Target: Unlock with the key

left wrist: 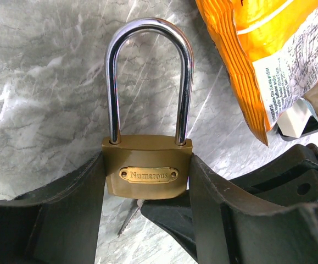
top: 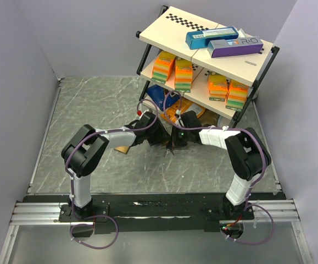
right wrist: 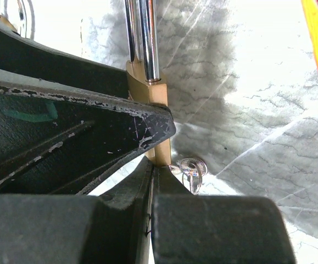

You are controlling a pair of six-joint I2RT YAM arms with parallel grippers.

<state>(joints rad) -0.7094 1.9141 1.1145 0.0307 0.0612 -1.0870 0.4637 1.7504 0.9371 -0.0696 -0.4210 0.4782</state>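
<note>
The left gripper is clamped on the brass padlock. Its two black fingers press the flat sides of the body and hold it upright off the grey marbled tabletop. The lock's front carries an oval plate reading "Numerous". Its silver shackle rises beyond the fingertips, with both legs seated in the body.

The right gripper comes in under the lock's bottom edge, and its fingers are pressed together with only a hairline seam between them. The key sits at their very tips, directly beneath the padlock's base. It is tiny against the lock, a thin bit of shiny silver metal. Only its head pokes out to the side of the closed fingers, and the blade is hidden. A small wire ring threaded through the head dangles just beside the fingertips.

From the left wrist, a black finger of the right gripper reaches under the lock. A thin pale sliver hangs below the body; what it is cannot be told.

An orange snack bag lies past the left gripper's right finger. In the overhead view both wrists meet in front of a shelf rack.
</note>
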